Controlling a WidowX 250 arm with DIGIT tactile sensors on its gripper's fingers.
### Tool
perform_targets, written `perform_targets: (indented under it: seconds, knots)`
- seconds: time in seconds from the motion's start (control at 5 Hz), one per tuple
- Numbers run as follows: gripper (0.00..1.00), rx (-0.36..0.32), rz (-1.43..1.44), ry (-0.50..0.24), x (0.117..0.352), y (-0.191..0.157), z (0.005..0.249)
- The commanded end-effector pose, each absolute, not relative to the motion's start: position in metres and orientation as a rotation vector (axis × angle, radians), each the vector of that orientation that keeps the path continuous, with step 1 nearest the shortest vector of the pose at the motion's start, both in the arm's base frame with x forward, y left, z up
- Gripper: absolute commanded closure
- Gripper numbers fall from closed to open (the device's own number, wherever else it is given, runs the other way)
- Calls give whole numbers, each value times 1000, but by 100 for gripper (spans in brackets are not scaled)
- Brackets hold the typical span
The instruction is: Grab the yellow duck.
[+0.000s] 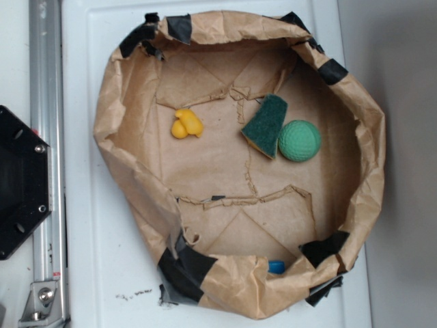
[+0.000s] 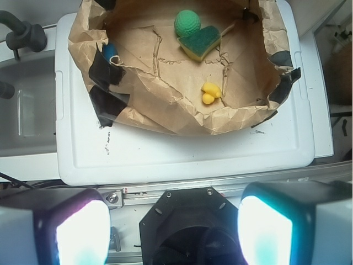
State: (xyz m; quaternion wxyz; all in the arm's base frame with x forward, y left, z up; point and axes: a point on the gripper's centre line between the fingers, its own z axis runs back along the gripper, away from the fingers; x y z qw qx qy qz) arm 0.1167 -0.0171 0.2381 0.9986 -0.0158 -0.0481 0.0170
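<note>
1. A white lid carries a brown paper basin that has black tape on its rim.
2. The gripper hangs over the robot base, outside the basin, with its two fingers wide apart and nothing between them.
3. The green ball touches the dark green sponge.
4. The yellow duck lies alone on the basin floor, well apart from the sponge and far from the gripper.
</note>
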Motion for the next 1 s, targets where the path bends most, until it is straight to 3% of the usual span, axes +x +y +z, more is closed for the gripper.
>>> perform_targets:
  seconds: [0.0,0.2,0.8]
  knots:
    - [0,-32,34,-96,117,-17,238]
    - [0,-19,-16,-64,154,-4,219]
    - [0,-19,-16,-64,154,-4,219]
